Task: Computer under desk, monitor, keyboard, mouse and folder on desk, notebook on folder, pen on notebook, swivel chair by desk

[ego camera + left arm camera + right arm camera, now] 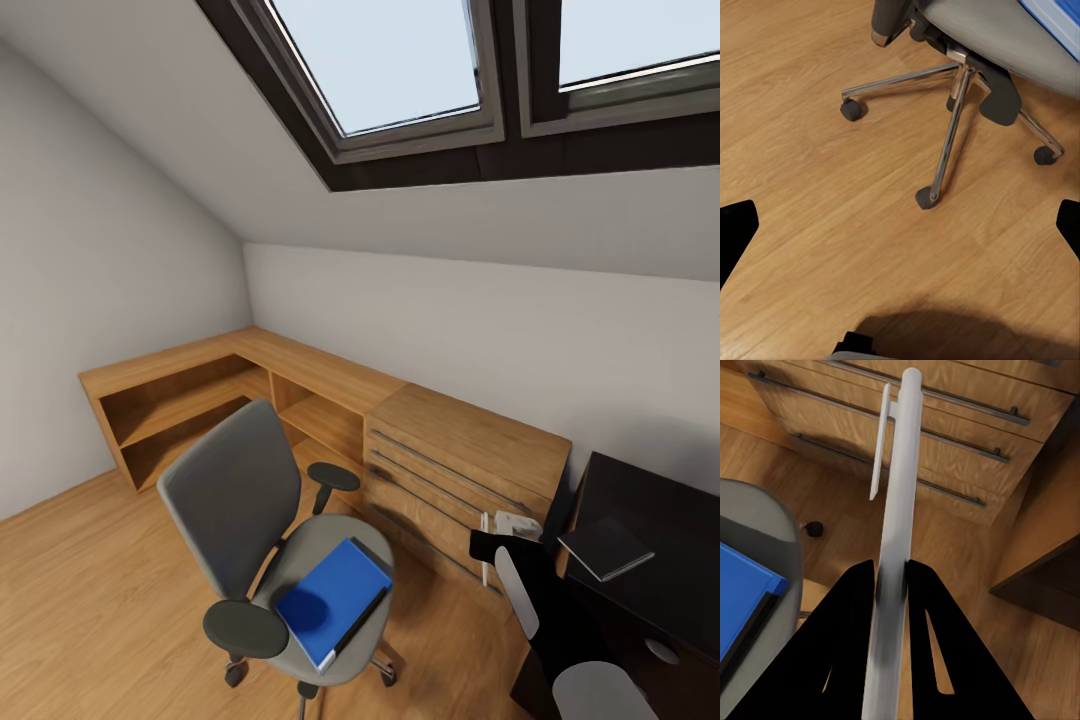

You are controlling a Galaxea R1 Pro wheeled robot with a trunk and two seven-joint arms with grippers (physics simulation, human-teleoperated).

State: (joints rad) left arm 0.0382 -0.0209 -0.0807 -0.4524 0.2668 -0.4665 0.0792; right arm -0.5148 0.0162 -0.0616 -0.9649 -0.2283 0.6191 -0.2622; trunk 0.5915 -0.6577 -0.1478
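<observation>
Right now, from the head view, I see the swivel chair (pixel 265 540) standing on the wooden floor (pixel 90 590) in front of the light wooden drawer cabinet (pixel 455 465), with the blue folder (pixel 333 600) lying flat on its seat. At the right edge is the black bench (pixel 690 540), and a thin grey notebook (pixel 606 547) rests on its top near the corner. My right tool (pixel 488 545) shows as a dark shape between the cabinet and the bench, with a slim pale stick rising from it. In the left wrist view, the left tool (pixel 900 225) hangs over bare floor, its two dark fingertips (pixel 735 232) far apart at the picture's edges, wide and holding nothing; the chair's chrome star base and black casters lie ahead, with a sliver of the blue folder on the seat. In the right wrist view, the right tool is closed narrowly on the pen (pixel 894 555), which sticks out straight beyond the fingers, clip outward, toward the cabinet's drawers; the chair seat and a corner of the folder are off to one side. I judge the pen is being carried while the folder has yet to go to the bench. The next move calls for reaching the free left tool to the seat, getting under that thin folder's edge without rolling the chair away.
</observation>
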